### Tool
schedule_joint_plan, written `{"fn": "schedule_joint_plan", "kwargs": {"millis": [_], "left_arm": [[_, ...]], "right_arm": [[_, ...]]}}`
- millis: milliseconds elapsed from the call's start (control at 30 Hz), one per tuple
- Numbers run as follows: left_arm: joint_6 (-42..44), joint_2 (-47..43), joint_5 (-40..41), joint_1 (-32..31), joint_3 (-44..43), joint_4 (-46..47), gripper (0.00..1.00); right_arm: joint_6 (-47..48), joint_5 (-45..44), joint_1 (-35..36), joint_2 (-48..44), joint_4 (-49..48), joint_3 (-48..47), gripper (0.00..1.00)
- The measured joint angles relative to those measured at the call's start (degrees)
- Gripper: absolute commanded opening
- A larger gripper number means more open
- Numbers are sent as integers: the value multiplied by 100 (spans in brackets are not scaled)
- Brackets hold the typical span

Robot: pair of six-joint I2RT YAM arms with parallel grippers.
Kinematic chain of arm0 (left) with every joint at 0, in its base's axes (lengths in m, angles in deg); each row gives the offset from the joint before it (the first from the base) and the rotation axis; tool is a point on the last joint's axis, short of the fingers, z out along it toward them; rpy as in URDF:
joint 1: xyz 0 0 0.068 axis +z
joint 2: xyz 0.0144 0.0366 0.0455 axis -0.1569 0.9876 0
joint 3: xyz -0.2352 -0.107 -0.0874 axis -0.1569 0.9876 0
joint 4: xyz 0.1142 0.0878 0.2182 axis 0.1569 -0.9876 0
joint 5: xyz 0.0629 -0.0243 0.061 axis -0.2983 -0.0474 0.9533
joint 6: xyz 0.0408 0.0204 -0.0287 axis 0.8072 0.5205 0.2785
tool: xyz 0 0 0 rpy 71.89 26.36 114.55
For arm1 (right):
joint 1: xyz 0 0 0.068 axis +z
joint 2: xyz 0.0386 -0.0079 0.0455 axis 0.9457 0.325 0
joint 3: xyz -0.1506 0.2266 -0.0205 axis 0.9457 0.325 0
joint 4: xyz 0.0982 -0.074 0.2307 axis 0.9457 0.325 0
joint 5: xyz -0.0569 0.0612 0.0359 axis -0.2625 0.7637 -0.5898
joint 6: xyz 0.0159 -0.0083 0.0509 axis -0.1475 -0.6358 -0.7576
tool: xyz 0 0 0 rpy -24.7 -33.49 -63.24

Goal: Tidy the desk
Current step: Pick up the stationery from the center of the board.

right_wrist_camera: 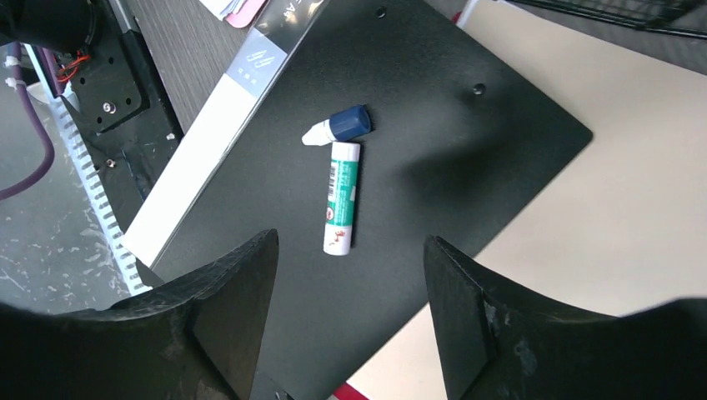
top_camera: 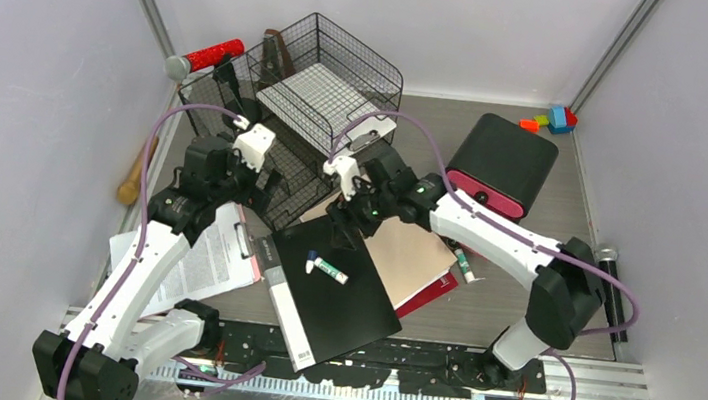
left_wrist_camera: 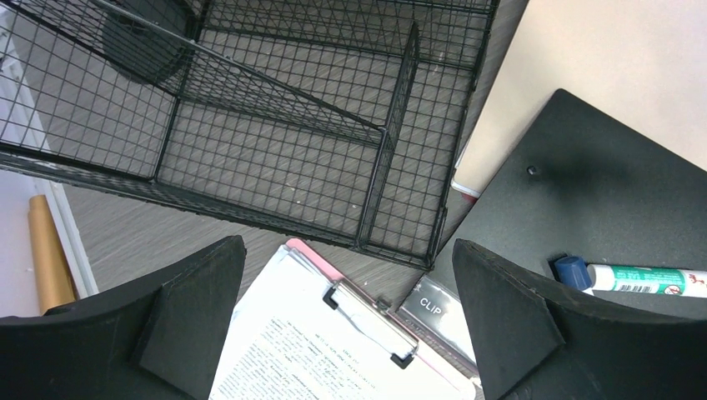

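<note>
On the grey wood-grain desk (top_camera: 493, 312) a black folder (top_camera: 334, 293) lies over a tan folder (top_camera: 414, 257). A green-and-white glue stick (top_camera: 330, 272) and a small blue-capped bottle (right_wrist_camera: 338, 127) rest on the black folder. A clipboard with printed paper (top_camera: 212, 259) lies to its left. My left gripper (left_wrist_camera: 350, 317) hangs open above the clipboard's metal clip (left_wrist_camera: 371, 321), just in front of the wire-mesh rack (left_wrist_camera: 292, 125). Above the black folder's (right_wrist_camera: 417, 125) far corner my right gripper (right_wrist_camera: 350, 308) stands open and empty, the glue stick (right_wrist_camera: 342, 196) a little ahead of it.
The mesh rack (top_camera: 310, 105) stands at the back, with a red-handled object (top_camera: 211, 53) leaning at its left. A black drawer unit with a pink front (top_camera: 502, 164) sits back right, toy blocks (top_camera: 555, 119) behind it. A marker (top_camera: 463, 265), a wooden stick (top_camera: 134, 175) and a black microphone (top_camera: 613, 280) lie about.
</note>
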Motion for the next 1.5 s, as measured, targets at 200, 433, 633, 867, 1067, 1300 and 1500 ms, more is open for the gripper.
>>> {"fn": "schedule_joint_plan", "kwargs": {"millis": [200, 433, 633, 867, 1067, 1300, 1500], "left_arm": [[-4, -2, 153, 0, 0, -2, 99], [-39, -20, 540, 24, 0, -2, 99], [-81, -76, 1141, 76, -2, 24, 99], [-133, -96, 1517, 101, -2, 170, 99], [-131, -125, 1541, 101, -2, 216, 99], [-129, -127, 1458, 101, -2, 214, 99], [-129, -127, 1375, 101, -2, 214, 99]], "right_arm": [[-111, -162, 319, 424, -155, -66, 70], [-260, -343, 570, 966, -431, -275, 69], [-339, -415, 754, 1386, -581, -374, 68], [-428, -520, 929, 1735, -660, -479, 66], [-433, -614, 1051, 1926, -686, -562, 66], [-422, -787, 1123, 2048, -673, -586, 65], [-402, -907, 1134, 2175, -629, -776, 62]]}}
